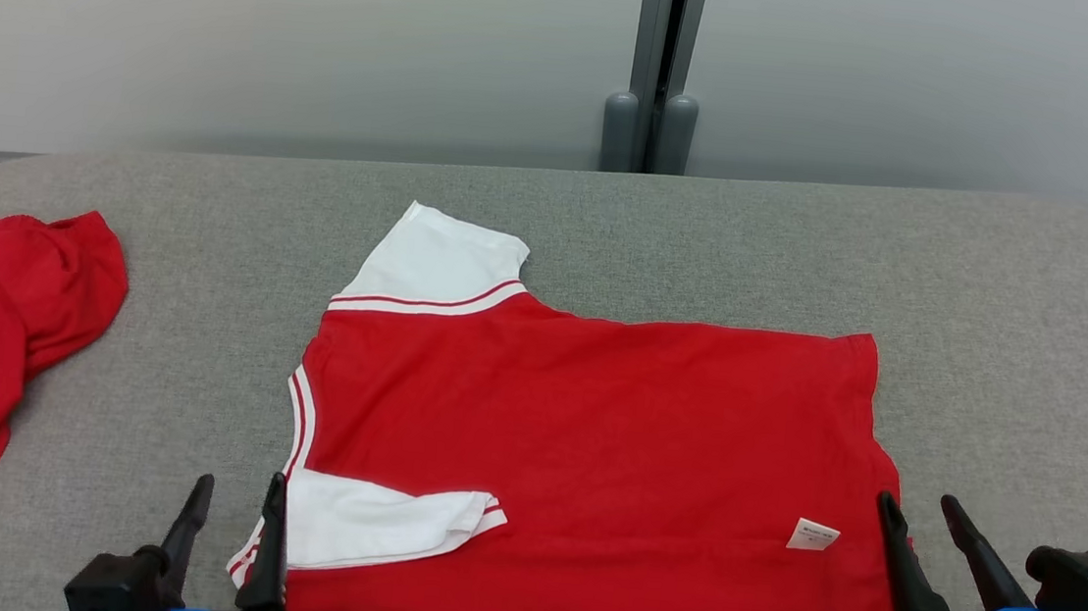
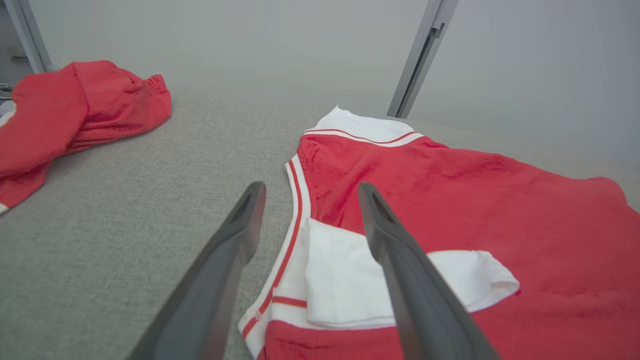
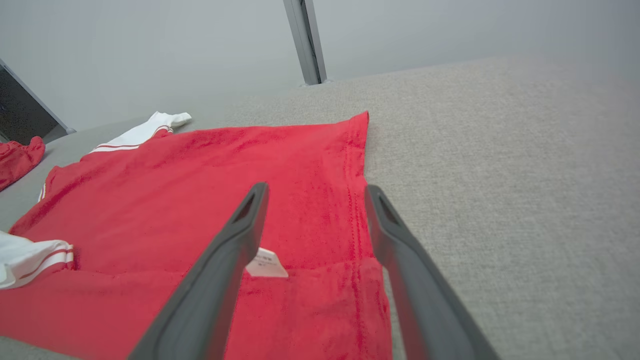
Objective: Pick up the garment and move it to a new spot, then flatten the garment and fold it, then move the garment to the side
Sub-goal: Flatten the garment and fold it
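Left gripper (image 1: 239, 488) and right gripper (image 1: 917, 506) both stand spread wide, holding nothing, at the near corners of the garment (image 1: 592, 428), which lies flat on the grey surface (image 1: 996, 316). Its long axis runs left to right between them: collar end nearest the left gripper, hem end nearest the right. Each arm likely takes its own corner.

A grey fabric-covered table (image 1: 804, 259) stands before pale grey wall panels (image 1: 282, 36) joined by a metal post (image 1: 662, 60).
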{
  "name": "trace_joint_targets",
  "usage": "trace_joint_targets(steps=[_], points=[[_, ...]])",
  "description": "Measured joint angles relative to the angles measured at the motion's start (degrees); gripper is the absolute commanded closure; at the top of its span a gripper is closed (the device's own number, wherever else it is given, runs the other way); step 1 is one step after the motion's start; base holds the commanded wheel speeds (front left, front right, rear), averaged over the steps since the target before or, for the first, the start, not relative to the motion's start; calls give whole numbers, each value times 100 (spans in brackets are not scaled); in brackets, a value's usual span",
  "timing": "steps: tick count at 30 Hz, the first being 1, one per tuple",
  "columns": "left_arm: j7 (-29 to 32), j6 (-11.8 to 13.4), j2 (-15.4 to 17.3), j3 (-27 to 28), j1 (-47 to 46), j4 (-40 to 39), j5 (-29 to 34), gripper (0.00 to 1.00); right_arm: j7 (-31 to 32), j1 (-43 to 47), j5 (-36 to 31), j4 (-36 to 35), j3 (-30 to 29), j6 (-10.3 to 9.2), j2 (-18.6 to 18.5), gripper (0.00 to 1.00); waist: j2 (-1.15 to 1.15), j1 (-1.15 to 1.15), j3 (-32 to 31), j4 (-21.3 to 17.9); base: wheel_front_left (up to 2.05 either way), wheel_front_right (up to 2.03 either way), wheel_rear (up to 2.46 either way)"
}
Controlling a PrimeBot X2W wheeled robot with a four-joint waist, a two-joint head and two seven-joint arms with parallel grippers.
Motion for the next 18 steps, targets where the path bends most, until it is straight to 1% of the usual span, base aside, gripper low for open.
trace_joint_targets(steps=[4,9,13,18], points=[[-16,7,-38,300,-142,-324,333,0,-407,-182,-127,30,34,0,55,0,0,0,-83,-13,0,0,0],[-18,-19,-183,717,-192,-736,750,0,-894,-350,-326,102,40,0,140,0,0,0,-182,-47,0,0,0],[-18,-105,-216,966,-185,-835,1031,0,-1067,-447,-390,143,33,0,294,0,0,0,-274,-89,0,0,0],[-18,-230,-280,1227,-158,-870,1292,0,-1194,-505,-549,125,69,0,352,0,0,0,-382,-120,0,0,0]])
